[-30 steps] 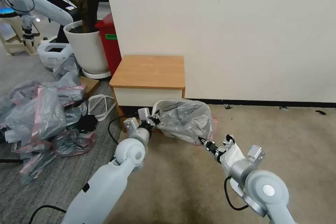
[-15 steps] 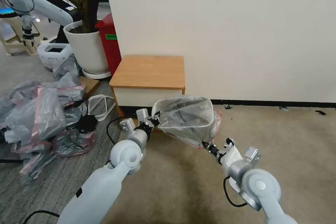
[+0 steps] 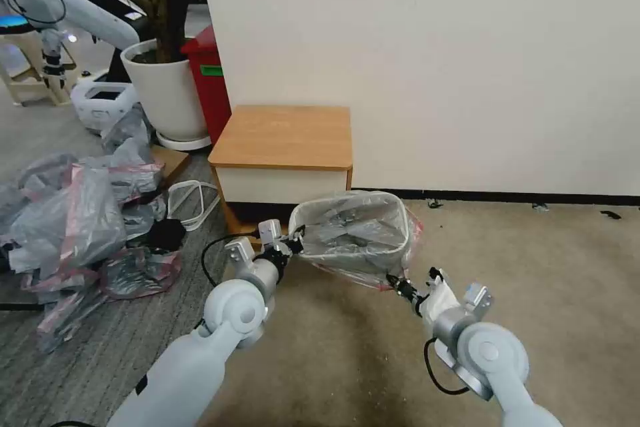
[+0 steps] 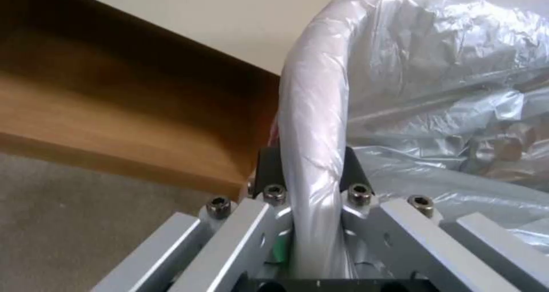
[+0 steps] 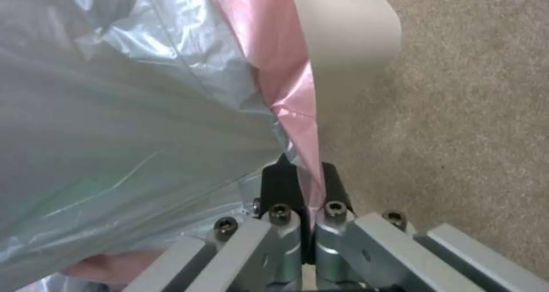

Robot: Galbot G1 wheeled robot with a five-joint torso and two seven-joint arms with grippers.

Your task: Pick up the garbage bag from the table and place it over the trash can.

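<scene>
The garbage bag [image 3: 350,233], grey and crinkly with a pink-red band, is stretched open over the trash can, whose cream wall [image 5: 349,39] shows bare beside the pink band. The bag-wrapped rolled rim [image 4: 312,103] runs between the left fingers. My left gripper [image 3: 293,235] [image 4: 312,163] is shut on the bag at the rim's near-left corner. My right gripper [image 3: 393,282] [image 5: 306,176] is shut on the pink band at the near-right corner. The can stands on the carpet just in front of the table [image 3: 283,137].
A heap of similar grey-pink bags [image 3: 80,227] lies on the floor to the left, with a black cable [image 3: 213,247] near the left arm. A white plant pot [image 3: 167,90] and red bin [image 3: 210,80] stand behind the table. The wall [image 3: 433,67] is close behind.
The slack bag has been pulled taut and its mouth spread wide over the can. Both arms drew back toward me, the right gripper dragging the pink band lower.
</scene>
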